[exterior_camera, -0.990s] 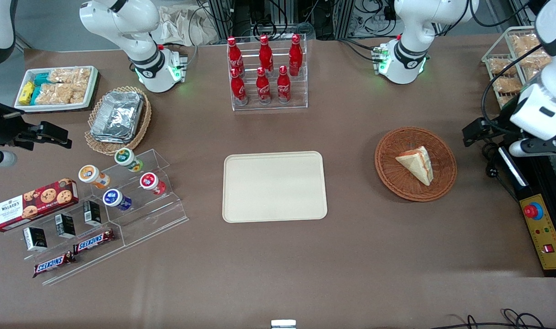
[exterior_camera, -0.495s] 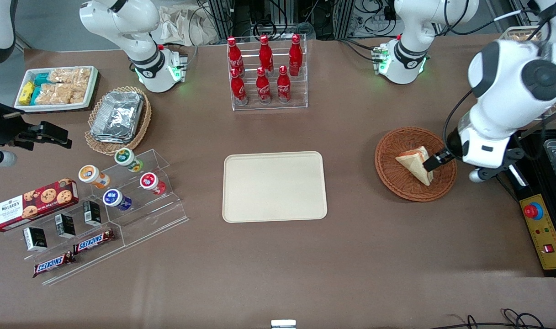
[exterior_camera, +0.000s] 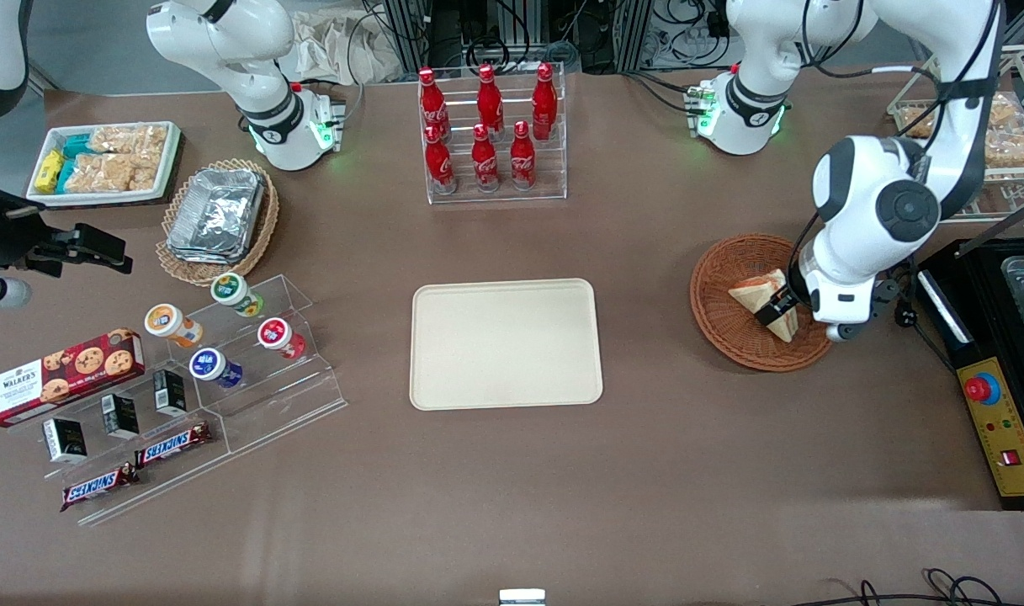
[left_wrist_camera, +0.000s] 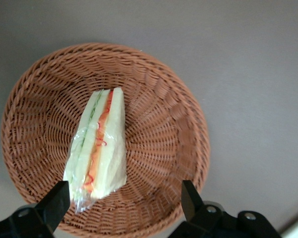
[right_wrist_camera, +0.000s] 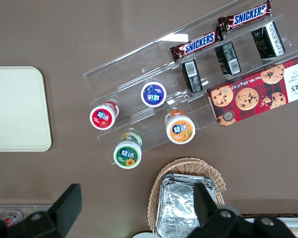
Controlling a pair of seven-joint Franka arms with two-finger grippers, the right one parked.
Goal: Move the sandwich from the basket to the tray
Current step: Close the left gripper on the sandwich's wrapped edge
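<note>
The gripper (left_wrist_camera: 121, 201) hung spread wide over the sandwich (left_wrist_camera: 97, 148), ungrasped in the basket (left_wrist_camera: 164, 124); the tray (exterior_camera: 505, 342) waited bare.

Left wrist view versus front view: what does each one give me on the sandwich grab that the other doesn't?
Only the left wrist view shows the open fingers of the gripper and the red-orange and green filling along the sandwich edge. Of the two, only the front view shows the beige tray, bare, toward the parked arm's end of the table from the basket. Both show the sandwich lying in the wicker basket, gripper above it.
</note>
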